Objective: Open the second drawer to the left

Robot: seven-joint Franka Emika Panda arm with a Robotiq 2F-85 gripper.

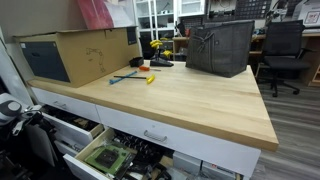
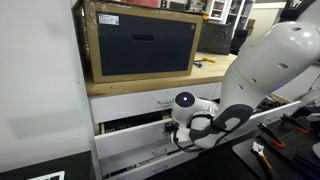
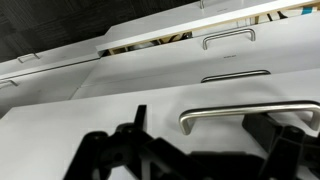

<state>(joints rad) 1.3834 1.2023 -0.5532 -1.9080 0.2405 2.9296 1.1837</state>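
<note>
The second drawer [image 1: 72, 124] is a narrow white drawer under the shallow top one. It stands partly pulled out and shows dark jumbled parts; its dark gap also shows in an exterior view [image 2: 130, 124]. My gripper [image 3: 210, 145] is open. Its black fingers sit one behind and one past the left end of a silver bar handle [image 3: 250, 112] on a white drawer front, not closed on it. In an exterior view the gripper [image 2: 185, 128] is at the drawer fronts, level with that gap, and the white arm hides the handle there.
A lower drawer [image 1: 108, 155] stands open with green circuit boards. A wide shallow drawer [image 1: 155, 132] lies beside it. On the wooden benchtop are a cardboard box [image 1: 75, 55], small tools [image 1: 135, 76] and a grey bag [image 1: 220, 48]. More handles [image 3: 228, 38] sit above.
</note>
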